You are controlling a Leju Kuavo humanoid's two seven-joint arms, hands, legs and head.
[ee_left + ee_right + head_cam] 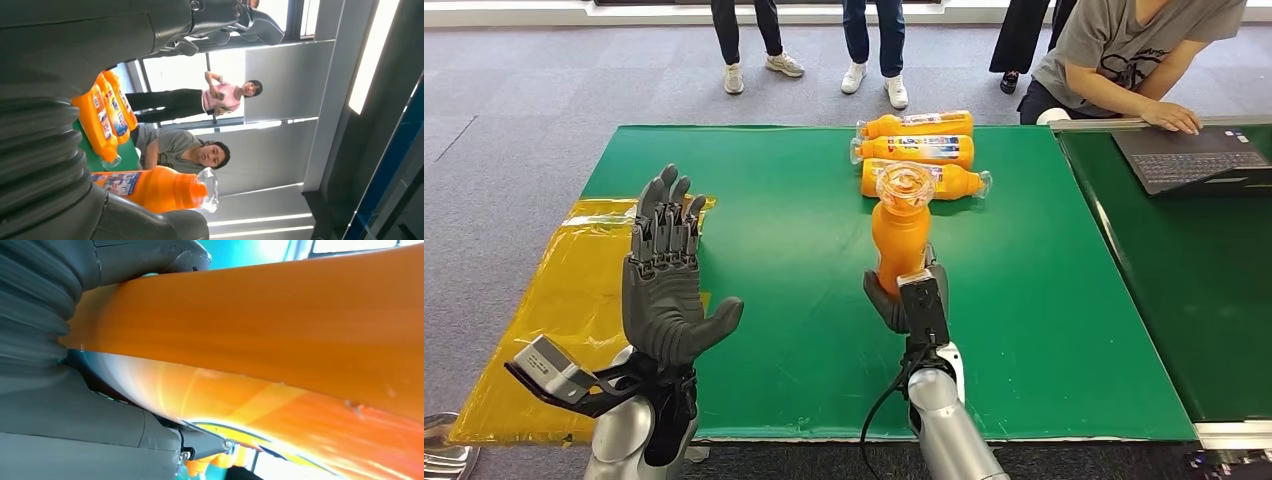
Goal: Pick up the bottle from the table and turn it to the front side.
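My right hand (906,298) grips an orange bottle (900,235) upright above the green table (774,200), its clear cap toward the camera. In the right wrist view the bottle (280,325) lies close across the picture, clasped by the grey thumb and fingers (150,260). My left hand (667,280) is raised over the table's left side, upright, fingers spread, holding nothing. The left wrist view shows the held bottle (155,187) with its label, past my left hand (75,60).
Three more orange bottles (919,152) lie side by side at the table's far middle. A yellow sheet (574,290) hangs off the left edge. A seated person (1139,55) works a laptop (1189,158) at the right table. Other people stand beyond.
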